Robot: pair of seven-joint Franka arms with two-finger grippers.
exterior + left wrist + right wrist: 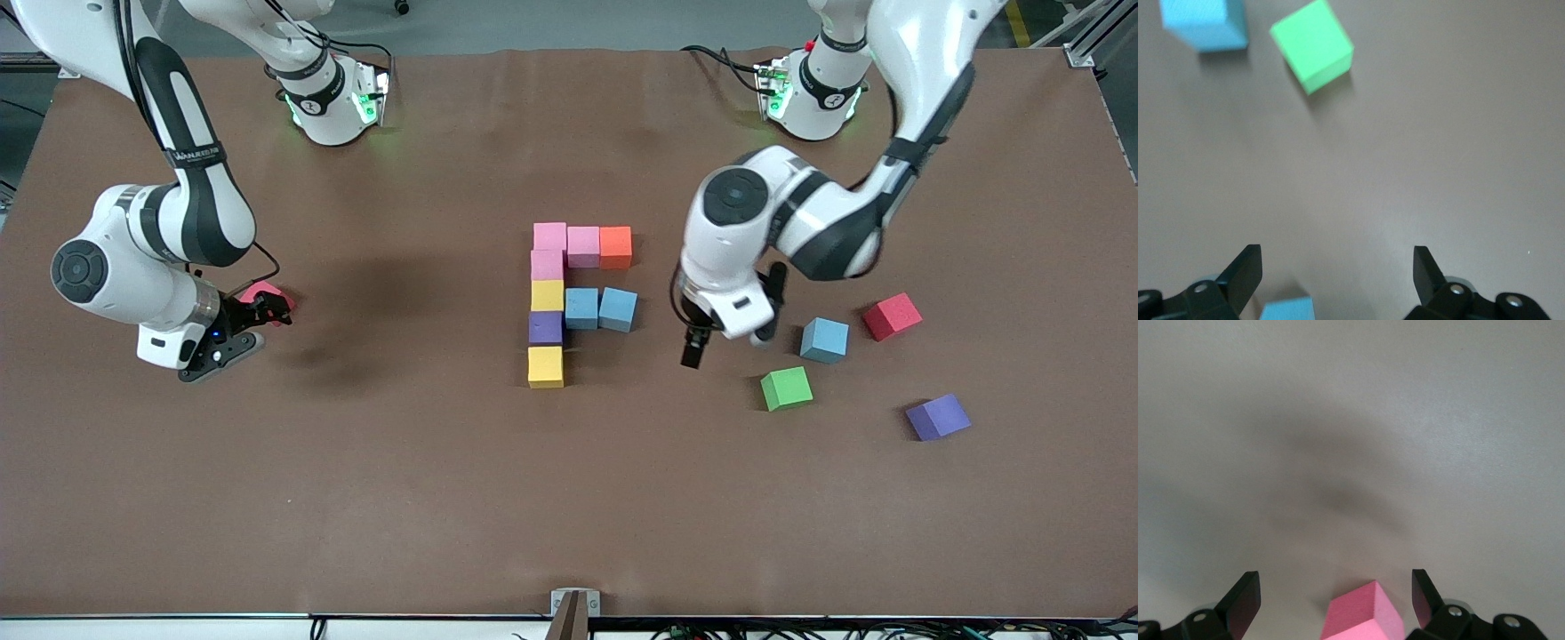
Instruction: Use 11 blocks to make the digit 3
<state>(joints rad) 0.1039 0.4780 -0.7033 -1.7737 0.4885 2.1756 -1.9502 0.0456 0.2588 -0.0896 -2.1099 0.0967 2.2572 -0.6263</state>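
Observation:
A partial figure of touching blocks lies mid-table: a column of pink (549, 236), pink (547, 265), yellow (548, 295), purple (545, 328) and yellow (545, 366). Pink (583, 246) and orange (615, 246) form the arm farthest from the front camera, and two light blue (581, 308) (618, 309) form the middle arm. Loose toward the left arm's end are a light blue block (824, 340) (1203, 23), a green block (786, 388) (1313, 44) and a purple block (938, 417). My left gripper (727, 342) (1336, 257) is open and empty, raised between the figure and these. My right gripper (267, 311) (1335, 581) is open.
A pinkish-red cube (260, 293) (1361, 613) lies well below the right gripper's open fingers, apart from both. A red cube (892, 316) sits beside the loose light blue block. Another light blue cube (1287, 310) shows far below the left gripper.

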